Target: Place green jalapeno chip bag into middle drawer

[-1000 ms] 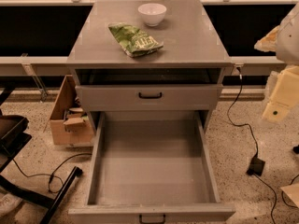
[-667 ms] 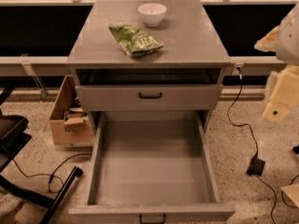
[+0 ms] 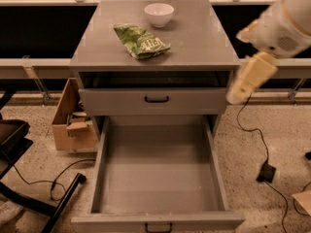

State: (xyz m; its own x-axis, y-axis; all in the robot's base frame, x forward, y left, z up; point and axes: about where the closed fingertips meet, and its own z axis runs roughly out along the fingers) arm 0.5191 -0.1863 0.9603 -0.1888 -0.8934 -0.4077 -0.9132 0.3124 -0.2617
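Chip bag [image 3: 141, 41] well left of gripper [image 3: 240, 91]

Green-white bag [image 3: 141, 41]; cream gripper [image 3: 249, 78] at right

Chip bag [image 3: 141, 41]: crinkled foil, glossy, green with white patches.
Bowl [image 3: 159, 14]: smooth white with a slight sheen; ceramic or plastic, cannot tell.
Cabinet top [image 3: 199, 38]: flat grey, matt, smooth.
Middle drawer [image 3: 160, 178]: same matt grey on bed and side walls, looks painted.
Handle [image 3: 156, 99] on the upper drawer front [image 3: 112, 101]: black, smooth.
Box [image 3: 65, 118] left of the cabinet: plain brown cardboard, dull.
Floor [image 3: 279, 135]: speckled, stone-like, lightly polished.
Gripper [image 3: 243, 84], right of the cabinet beside the upper drawer front: cream shell, matt, plastic-looking.
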